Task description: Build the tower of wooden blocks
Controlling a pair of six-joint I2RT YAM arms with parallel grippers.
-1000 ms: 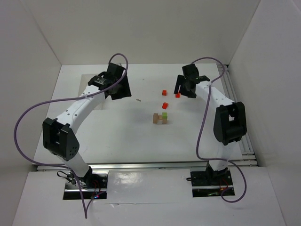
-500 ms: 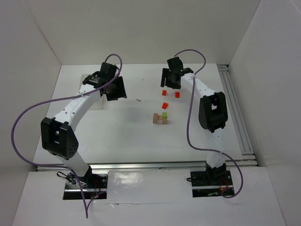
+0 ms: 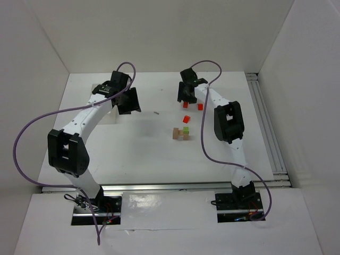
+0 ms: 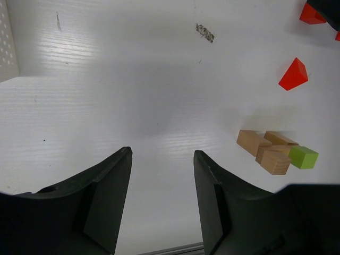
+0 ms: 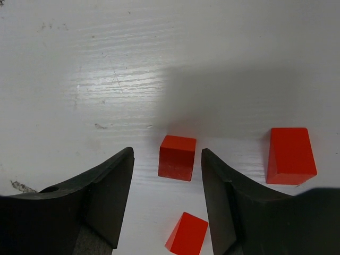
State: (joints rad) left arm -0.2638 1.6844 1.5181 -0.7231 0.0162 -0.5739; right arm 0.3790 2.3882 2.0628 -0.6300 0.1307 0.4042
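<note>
Far side of the counter now, and the right gripper is down low over the loose red pieces. Its jaws are spread, and the small red cube sits squarely between them. There is clear daylight on the left side of the cube. On the right the gap is so thin that I can't say whether the finger touches it. Nothing is pinched.

Just to the right of that finger, flat on the counter, is a taller red block. A red wedge lies nearer the camera, below the cube and apart from it.

From above, the three reds form a loose group towards the back. The rest of the set lies a little nearer the bases. Here the tan blocks are bunched together, with the lime green block up against them. The left wrist camera shows the green one touching a tan cube at the end of the cluster.

Over on the left, the left gripper hangs above bare counter with its jaws wide apart and nothing between them. It is well away from the blocks. A scuff mark lies between the two grippers. The corner of a white box with a perforated wall shows at the left edge of the left wrist view.
</note>
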